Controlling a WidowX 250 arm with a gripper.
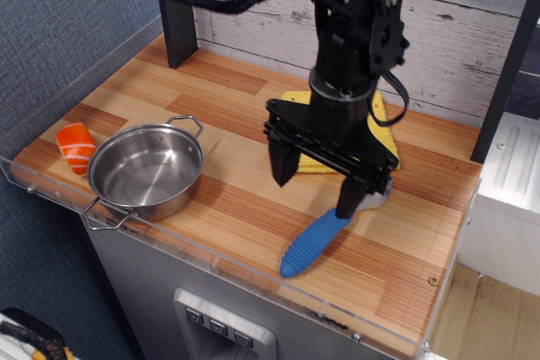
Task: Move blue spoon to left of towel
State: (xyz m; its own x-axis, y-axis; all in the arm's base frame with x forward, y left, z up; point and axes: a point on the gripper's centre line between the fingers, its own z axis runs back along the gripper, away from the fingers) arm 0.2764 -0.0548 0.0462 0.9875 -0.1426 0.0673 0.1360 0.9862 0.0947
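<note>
The blue spoon (pixel 314 242) lies on the wooden counter near the front edge, its ribbed blue handle pointing to the front left. Its silver bowl is mostly hidden behind my gripper's right finger. The yellow towel (pixel 380 128) lies flat behind it, largely covered by my arm. My black gripper (pixel 314 183) is open and empty. It hangs just above the counter between towel and spoon, its right fingertip (pixel 348 202) at the spoon's neck, its left one over bare wood.
A steel pot (pixel 148 170) with two handles stands at the front left, an orange-and-white sushi-like toy (pixel 76 146) beside it. A black post (pixel 175 10) stands at the back. A clear acrylic lip (pixel 211 246) runs along the counter's front edge.
</note>
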